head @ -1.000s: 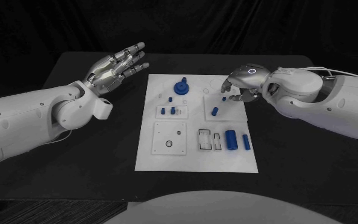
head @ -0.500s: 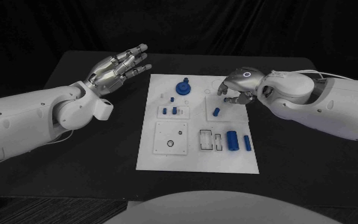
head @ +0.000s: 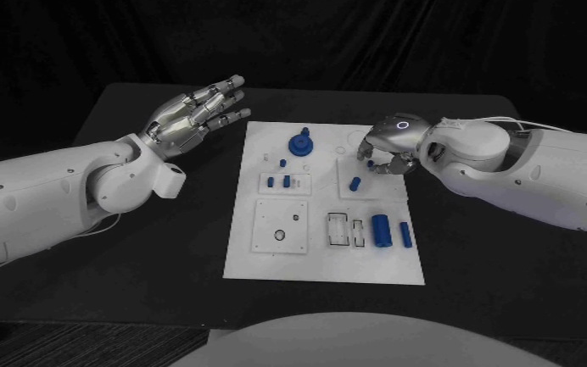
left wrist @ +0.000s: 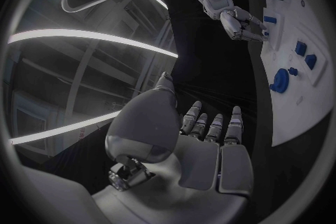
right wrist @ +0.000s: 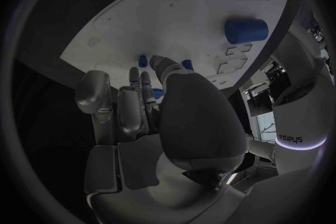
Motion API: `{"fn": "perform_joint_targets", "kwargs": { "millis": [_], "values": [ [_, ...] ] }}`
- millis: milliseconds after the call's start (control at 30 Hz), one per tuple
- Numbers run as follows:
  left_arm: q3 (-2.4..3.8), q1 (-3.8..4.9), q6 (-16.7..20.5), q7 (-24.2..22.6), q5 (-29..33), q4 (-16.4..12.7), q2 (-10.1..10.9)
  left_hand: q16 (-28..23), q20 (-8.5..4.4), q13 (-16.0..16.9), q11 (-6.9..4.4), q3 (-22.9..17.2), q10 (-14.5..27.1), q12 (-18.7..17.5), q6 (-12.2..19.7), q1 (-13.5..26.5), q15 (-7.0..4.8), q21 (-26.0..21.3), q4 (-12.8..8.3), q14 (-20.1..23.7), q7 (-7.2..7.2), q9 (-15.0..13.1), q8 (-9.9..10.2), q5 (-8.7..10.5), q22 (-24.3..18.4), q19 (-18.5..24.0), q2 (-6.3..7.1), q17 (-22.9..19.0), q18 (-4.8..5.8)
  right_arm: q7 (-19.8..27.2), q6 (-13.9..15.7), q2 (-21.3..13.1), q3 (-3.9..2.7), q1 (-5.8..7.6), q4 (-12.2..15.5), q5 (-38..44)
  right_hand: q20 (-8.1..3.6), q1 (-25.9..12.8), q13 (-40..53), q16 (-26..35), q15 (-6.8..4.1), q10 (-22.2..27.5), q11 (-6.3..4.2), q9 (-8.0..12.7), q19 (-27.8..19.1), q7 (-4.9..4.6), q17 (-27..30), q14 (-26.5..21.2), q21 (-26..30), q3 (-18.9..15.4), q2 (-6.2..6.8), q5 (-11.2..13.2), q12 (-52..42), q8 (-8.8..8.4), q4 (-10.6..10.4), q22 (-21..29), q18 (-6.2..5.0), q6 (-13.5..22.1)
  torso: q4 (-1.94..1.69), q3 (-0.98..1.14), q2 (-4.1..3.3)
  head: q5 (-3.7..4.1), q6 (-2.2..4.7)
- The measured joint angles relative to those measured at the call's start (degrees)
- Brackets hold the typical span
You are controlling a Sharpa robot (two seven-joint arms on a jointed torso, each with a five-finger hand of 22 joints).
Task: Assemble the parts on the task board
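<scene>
Black table [head: 489,240], task board [head: 321,261] with blue parts [head: 379,230].

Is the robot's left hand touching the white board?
No. In the head view the left hand is raised with fingers spread, over the black table, clear of the task board.

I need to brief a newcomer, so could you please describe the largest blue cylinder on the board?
Start at the white task board mid-table and go to its near right area. The large blue cylinder lies there, beside a slimmer blue rod; it is the thicker of the two.
</scene>
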State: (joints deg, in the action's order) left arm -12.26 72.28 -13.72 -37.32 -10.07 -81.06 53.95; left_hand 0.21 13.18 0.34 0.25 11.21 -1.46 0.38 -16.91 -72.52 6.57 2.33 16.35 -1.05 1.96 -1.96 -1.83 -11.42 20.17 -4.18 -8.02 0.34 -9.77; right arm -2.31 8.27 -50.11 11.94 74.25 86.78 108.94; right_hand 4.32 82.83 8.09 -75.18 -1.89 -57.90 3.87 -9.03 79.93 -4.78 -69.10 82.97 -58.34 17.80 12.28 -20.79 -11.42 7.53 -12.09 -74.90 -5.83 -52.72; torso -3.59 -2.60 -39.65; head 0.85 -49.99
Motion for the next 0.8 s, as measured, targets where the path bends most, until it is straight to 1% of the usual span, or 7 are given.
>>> {"fn": "perform_joint_targets", "kwargs": {
  "millis": [100,233,300,367,533,600,800],
  "values": [
    [0.00,-0.02,-0.1,0.1,0.0,0.0,0.0,0.2,0.17,0.0,0.07,0.0,-0.1,0.0,0.0,-0.7,0.11,0.0,0.0,-0.1,0.00,0.0,0.0,-0.58,0.1,-0.2,-0.11,0.1,0.00,0.0,-0.3,0.0,0.00,-0.03,-0.1,0.0,0.19,0.0,0.1,0.2,0.00,0.0,0.00,-0.4,-0.2,0.54,0.1,0.0,0.0,0.3,0.00,-0.1,0.0,0.01,0.3,0.0,0.00,-0.6,0.00,-0.02,0.03,0.01,0.00],
    [0.00,-0.04,-0.3,0.3,0.0,0.0,0.0,0.2,0.18,0.1,0.25,0.2,-0.3,0.0,-0.2,-1.1,0.20,0.0,0.1,-0.2,0.20,-0.1,-0.1,-0.98,0.1,-0.2,-0.45,0.1,0.01,-0.1,-0.6,0.1,-0.02,-0.20,-0.4,0.0,0.06,-0.4,0.3,0.2,0.00,0.0,0.00,-1.1,-0.3,0.06,0.0,0.0,0.2,0.5,-0.38,-0.7,0.0,0.59,0.5,0.0,-0.01,-1.6,0.02,-0.05,0.05,0.05,0.00],
    [0.00,-0.06,-0.4,0.4,0.0,0.0,0.0,0.2,0.37,0.1,0.26,0.3,-0.3,0.0,-0.3,-1.2,0.20,0.0,0.0,-0.2,0.32,-0.1,-0.2,-1.14,0.1,-0.4,-0.58,0.1,0.01,-0.1,-0.6,0.2,-0.02,-0.35,-0.5,0.0,0.06,-0.4,0.5,0.2,0.00,-0.3,-0.35,-1.7,-0.3,-0.08,-0.2,0.0,0.2,0.6,-0.38,-0.7,0.0,1.25,1.1,0.0,0.00,-2.8,0.04,-0.07,0.09,0.05,0.00],
    [0.00,-0.07,-0.5,0.5,0.0,0.0,-0.1,0.2,0.37,0.1,0.26,0.3,-0.3,0.0,-0.5,-1.7,0.35,0.2,0.0,-0.4,0.50,-0.1,-0.2,-1.64,0.1,-0.4,-0.61,0.1,0.01,0.0,-0.6,0.3,-0.01,-0.49,-0.7,0.0,0.06,-0.4,0.6,0.1,0.00,-0.4,-0.43,-2.0,-0.3,-0.25,-0.4,0.0,-0.1,0.6,-0.38,-0.9,-0.1,1.29,1.1,0.0,0.00,-2.9,0.05,-0.09,0.09,0.05,0.00],
    [0.00,-0.09,-0.7,0.8,0.1,0.0,-0.1,0.4,0.70,0.1,0.64,0.5,-0.6,0.0,-0.7,-2.7,0.53,0.2,-0.2,-0.5,0.71,-0.1,-0.2,-2.73,0.3,-0.7,-1.07,0.2,0.01,0.1,-0.1,0.6,-0.11,-0.81,-1.4,0.0,-0.28,-0.6,0.9,-0.5,-0.30,-1.7,-0.64,-3.2,0.0,-0.62,-1.1,0.3,-1.1,1.3,-0.63,-1.5,-0.7,2.53,1.7,0.0,0.00,-4.9,0.05,-0.10,0.13,-0.02,0.00],
    [0.00,-0.11,-0.8,0.8,0.1,0.0,-0.1,0.4,0.78,0.2,0.69,0.5,-0.7,0.0,-0.9,-2.8,0.62,0.2,-0.2,-0.6,0.92,-0.1,-0.2,-3.02,0.4,-0.8,-1.13,0.2,0.01,0.2,0.2,0.7,-0.18,-0.97,-1.7,0.0,-0.29,-0.5,0.9,-0.7,-0.30,-2.1,-0.66,-3.6,0.0,-0.67,-1.2,0.3,-1.3,1.6,-1.09,-1.6,-0.7,2.74,2.1,0.0,0.00,-5.3,0.05,-0.12,0.13,-0.04,0.00],
    [0.00,-0.13,-1.0,1.2,0.1,0.0,-0.1,0.8,1.19,0.3,1.10,0.6,-1.1,0.0,-1.9,-4.0,0.82,0.6,-0.3,-0.8,1.32,-0.3,-0.6,-4.42,0.7,-1.2,-1.68,0.3,0.01,0.9,2.2,0.8,-0.25,-1.58,-2.3,-0.1,-0.74,0.6,1.3,-1.7,-0.83,-5.9,-1.18,-5.4,0.9,-0.44,-2.3,0.8,-3.4,2.6,-2.21,-1.8,-1.8,4.52,3.7,0.0,0.00,-8.3,0.05,-0.13,0.14,-0.07,0.00]
  ]
}}
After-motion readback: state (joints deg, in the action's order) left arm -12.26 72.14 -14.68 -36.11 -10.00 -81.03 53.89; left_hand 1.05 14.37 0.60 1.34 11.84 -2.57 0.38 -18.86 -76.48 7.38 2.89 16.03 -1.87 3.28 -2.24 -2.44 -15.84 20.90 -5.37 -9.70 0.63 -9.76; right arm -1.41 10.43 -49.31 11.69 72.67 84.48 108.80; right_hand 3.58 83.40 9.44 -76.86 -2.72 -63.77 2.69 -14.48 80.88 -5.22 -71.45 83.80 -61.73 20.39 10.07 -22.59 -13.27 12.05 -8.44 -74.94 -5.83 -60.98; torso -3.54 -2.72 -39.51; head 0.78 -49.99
